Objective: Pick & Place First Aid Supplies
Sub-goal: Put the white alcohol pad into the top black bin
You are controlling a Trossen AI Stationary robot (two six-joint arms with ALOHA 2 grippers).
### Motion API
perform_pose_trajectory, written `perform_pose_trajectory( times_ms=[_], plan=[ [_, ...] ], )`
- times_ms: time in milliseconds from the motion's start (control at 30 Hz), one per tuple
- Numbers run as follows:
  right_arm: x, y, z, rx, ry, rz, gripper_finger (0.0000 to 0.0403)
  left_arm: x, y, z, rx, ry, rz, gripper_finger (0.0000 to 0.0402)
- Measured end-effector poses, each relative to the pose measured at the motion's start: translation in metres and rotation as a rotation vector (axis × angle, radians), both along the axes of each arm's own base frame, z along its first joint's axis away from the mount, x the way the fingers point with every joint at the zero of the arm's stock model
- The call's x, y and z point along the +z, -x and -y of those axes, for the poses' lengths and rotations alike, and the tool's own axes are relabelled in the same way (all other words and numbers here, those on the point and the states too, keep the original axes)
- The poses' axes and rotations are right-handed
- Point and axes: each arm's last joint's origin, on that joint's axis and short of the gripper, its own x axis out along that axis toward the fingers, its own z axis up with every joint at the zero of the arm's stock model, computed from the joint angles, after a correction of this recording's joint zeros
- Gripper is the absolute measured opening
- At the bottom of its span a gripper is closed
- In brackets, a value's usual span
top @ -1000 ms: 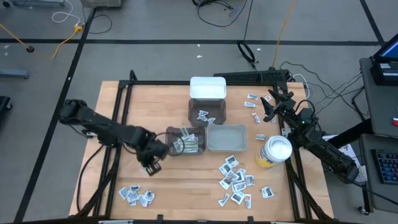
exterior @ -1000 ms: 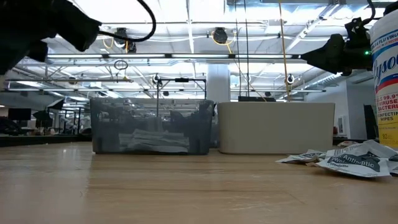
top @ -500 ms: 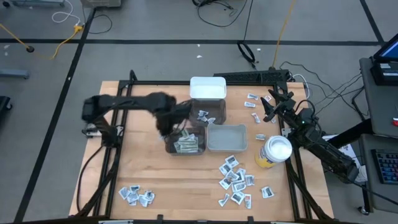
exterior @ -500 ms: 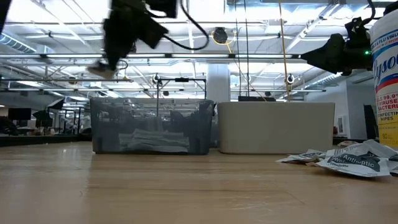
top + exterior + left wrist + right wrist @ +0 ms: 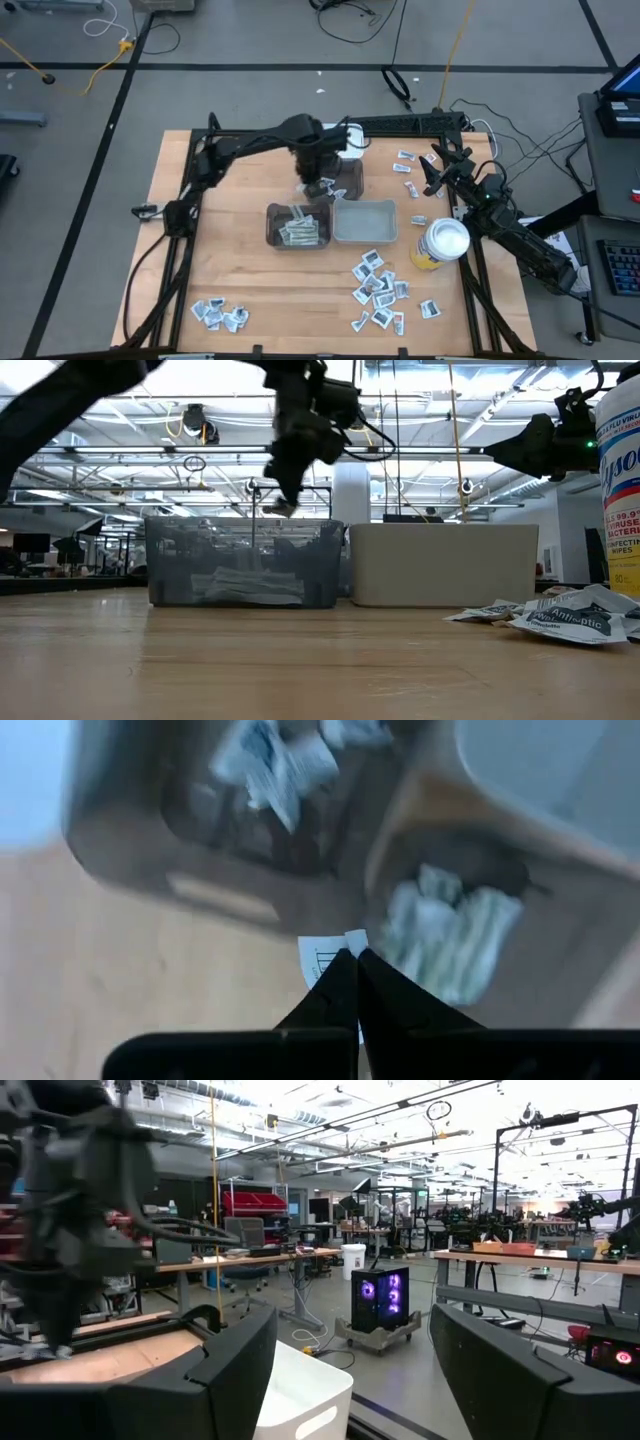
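Left gripper [image 5: 318, 172], jaws closed on a small white packet [image 5: 335, 956], hovers over the dark translucent bin [image 5: 333, 177] for release; right gripper [image 5: 437, 165] waits, jaws open.

The left hand [image 5: 318, 186] (pinching a small white packet [image 5: 335, 956]) has swung from the table's [image 5: 230, 270] front-left to above the rear dark bin [image 5: 334, 178].

The yellow canister [image 5: 620, 490] carries partial label text: "FLU VIRUS", "99.9%", "WIPES". Just beside the canister's base, a white sachet [image 5: 565, 622] reads "Anti-ptic", partly legible.
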Motion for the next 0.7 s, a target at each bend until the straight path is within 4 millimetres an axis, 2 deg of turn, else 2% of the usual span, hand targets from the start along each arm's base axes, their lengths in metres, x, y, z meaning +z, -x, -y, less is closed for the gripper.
perform_pose_trajectory(
  times_ms=[200,400,567,700],
  plan=[
    [0.000,0.000,0.000,0.000,0.000,0.000,0.0263,-0.035,-0.027,-0.023,-0.013,-0.025,0.022,0.0000],
    [0.000,0.000,0.000,0.000,0.000,0.000,0.0263,-0.070,-0.043,-0.031,-0.038,-0.024,0.026,0.0000],
    [0.000,0.000,0.000,0.000,0.000,0.000,0.0263,-0.072,-0.044,-0.034,0.009,-0.024,0.033,0.0016],
    [0.000,0.000,0.000,0.000,0.000,-0.001,0.0263,-0.064,-0.040,-0.040,0.026,-0.031,0.051,0.0072]
  ],
)
